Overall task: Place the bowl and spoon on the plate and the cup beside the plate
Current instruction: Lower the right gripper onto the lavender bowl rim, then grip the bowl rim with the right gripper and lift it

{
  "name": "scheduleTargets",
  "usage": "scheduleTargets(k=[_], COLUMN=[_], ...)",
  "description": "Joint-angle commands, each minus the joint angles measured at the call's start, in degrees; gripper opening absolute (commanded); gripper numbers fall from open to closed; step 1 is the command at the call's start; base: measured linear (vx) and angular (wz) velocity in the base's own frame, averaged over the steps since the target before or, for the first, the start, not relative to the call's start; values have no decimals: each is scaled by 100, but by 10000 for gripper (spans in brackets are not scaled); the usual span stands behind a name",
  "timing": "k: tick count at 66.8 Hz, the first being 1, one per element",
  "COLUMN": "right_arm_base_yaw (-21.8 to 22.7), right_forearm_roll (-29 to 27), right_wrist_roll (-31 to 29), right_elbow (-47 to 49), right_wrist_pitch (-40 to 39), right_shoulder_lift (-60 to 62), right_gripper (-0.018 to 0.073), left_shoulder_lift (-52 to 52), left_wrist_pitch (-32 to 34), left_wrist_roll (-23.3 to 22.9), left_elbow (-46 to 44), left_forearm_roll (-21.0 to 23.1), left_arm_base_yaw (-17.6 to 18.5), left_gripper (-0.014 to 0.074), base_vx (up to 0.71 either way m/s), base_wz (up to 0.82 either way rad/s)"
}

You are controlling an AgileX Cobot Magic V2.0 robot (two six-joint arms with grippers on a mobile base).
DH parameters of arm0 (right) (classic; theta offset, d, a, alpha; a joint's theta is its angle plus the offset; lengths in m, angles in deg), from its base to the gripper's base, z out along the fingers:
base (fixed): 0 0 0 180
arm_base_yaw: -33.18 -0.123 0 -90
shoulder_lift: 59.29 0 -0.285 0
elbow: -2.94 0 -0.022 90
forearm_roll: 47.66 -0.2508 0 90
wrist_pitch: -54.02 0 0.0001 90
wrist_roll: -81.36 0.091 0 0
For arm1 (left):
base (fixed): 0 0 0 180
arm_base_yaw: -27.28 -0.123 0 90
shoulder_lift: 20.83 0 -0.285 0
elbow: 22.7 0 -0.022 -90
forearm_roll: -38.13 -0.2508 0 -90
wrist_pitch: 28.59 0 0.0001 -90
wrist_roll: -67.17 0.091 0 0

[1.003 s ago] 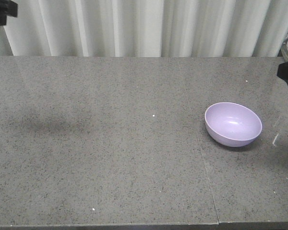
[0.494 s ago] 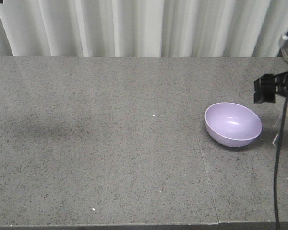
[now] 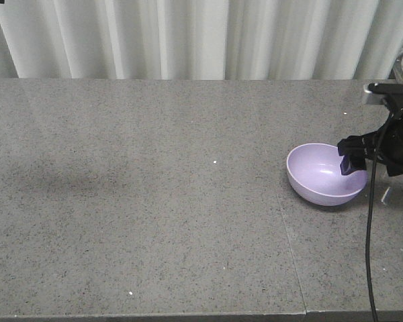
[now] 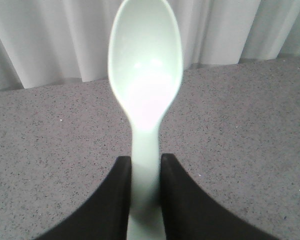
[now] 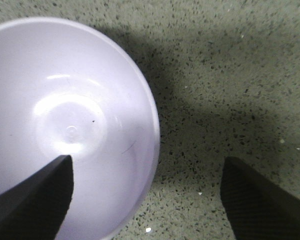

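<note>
The lavender bowl (image 3: 322,176) sits upright on the right part of the table. My right gripper (image 3: 364,166) hangs open over its right rim. In the right wrist view one finger (image 5: 35,200) is above the bowl's (image 5: 65,115) inside and the other finger (image 5: 262,200) is outside it over the table; the right gripper (image 5: 147,165) holds nothing. My left gripper (image 4: 146,160) is shut on the handle of the mint-green spoon (image 4: 146,75), whose scoop points toward the curtain. The plate and the cup are out of view.
The grey speckled table (image 3: 154,221) has a seam (image 3: 282,208) just left of the bowl and a front edge at the bottom. A white curtain (image 3: 188,37) closes the back. A black cable (image 3: 369,255) hangs from the right arm.
My right gripper has come in from the right edge, leftward and down, to the bowl's right rim. The left gripper with the spoon has left the front view's top-left corner.
</note>
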Motion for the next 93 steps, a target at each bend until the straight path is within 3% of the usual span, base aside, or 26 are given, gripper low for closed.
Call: scheduleTargets(k=[1,16,28,37,59,93], right_arm_base_yaw=[37,37,37,23,23,23], right_forearm_roll=[-17,-39,-188,-354,-163,151], right_wrist_roll=[-74,-74,-104,-201,-209,-180], right_elbow=[195,195,195,195,279,1122], right_wrist_pitch=[-266,-482,-604,-667,-788,-357], right_shoulder_lift=[97,-36,-193,-320,-304,939], right_gripper=[553,497,399,296,-16,-11], left_shoulder_lift=[-155,-155,-155,-155,-155,-155], left_wrist_pitch=[434,439,457,471,486,472], left_wrist_roll=[-39,-39,-39,-39,-39,-39], left_elbow=[-157,-157,-157,-157,-157,-157], left_forearm_roll=[63,58,58,33,29,42], left_arm_base_yaw=[39,39,39,39,39,39], left_gripper=[3,3,3,3,3,3], base_vx=[0,0,0,0,0,0], base_wz=[0,0,0,0,0,0])
